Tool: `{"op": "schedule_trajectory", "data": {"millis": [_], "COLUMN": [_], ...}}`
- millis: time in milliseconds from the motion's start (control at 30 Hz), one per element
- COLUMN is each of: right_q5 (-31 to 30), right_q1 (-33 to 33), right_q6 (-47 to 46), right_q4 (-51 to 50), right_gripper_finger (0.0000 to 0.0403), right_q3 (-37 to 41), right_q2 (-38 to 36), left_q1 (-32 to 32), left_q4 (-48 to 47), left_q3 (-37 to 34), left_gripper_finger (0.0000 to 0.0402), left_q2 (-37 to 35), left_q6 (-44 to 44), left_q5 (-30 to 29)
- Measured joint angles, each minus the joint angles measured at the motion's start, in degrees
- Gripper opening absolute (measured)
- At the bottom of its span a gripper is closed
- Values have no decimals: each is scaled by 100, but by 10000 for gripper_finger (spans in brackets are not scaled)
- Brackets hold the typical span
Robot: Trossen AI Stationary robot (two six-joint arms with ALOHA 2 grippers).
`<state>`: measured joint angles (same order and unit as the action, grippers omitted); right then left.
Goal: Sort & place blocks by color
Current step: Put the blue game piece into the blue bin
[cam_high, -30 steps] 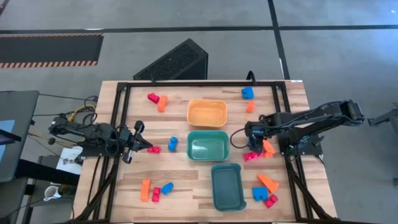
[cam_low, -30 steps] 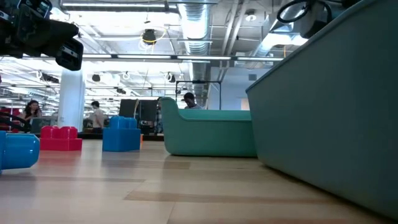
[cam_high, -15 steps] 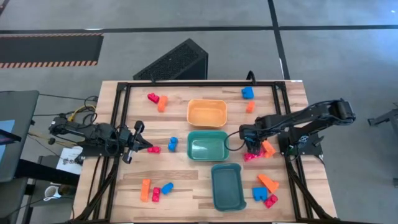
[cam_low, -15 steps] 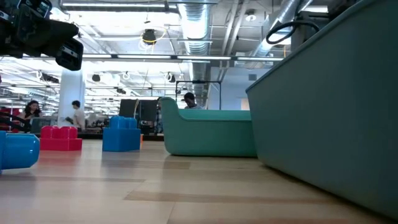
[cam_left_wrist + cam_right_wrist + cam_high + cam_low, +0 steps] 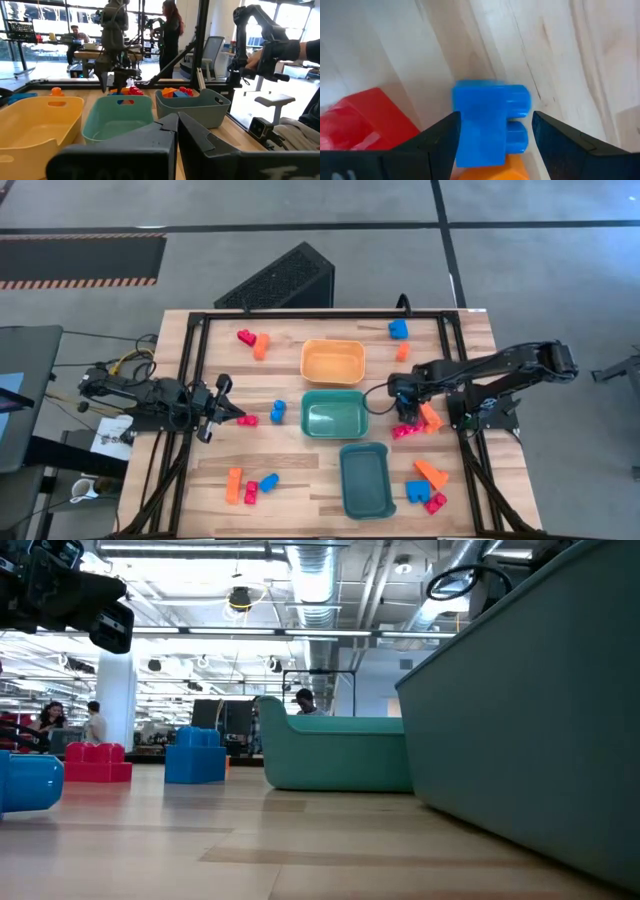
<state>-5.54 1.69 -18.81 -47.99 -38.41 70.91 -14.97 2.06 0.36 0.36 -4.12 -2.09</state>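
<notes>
A red studded plastic block (image 5: 97, 762) is sitting beside a blue studded plastic block (image 5: 195, 756) on the wooden table (image 5: 250, 850), with a teal plastic bin (image 5: 340, 752) standing farther along and a larger teal bin wall (image 5: 540, 710) looming close.

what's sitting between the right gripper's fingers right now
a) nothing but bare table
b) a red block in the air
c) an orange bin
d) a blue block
d: in the right wrist view the blue block lies on the wood between the open fingers of the right gripper, with a red block off to one side.
</notes>
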Motion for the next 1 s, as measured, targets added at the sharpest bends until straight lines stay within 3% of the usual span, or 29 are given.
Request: {"op": "schedule_trajectory", "data": {"millis": [267,767,1000], "right_q5": [87,45,-79], "right_q1": [-197,-28,154], "right_q6": [-171,-445,-378], "right_q4": [-168,-4,143], "right_gripper_finger": [270,270,270], "right_q3": [-5,-44,-38], "right_q2": [-167,961,1127], "left_q1": [1,1,-1], "left_q4": [-1,-1,-1], "left_q3": [0,0,0], "left_gripper_finger": [0,0,0], "left_q2": [0,0,0], "left_q6": [0,0,0], "left_q5": [0,0,0]}}
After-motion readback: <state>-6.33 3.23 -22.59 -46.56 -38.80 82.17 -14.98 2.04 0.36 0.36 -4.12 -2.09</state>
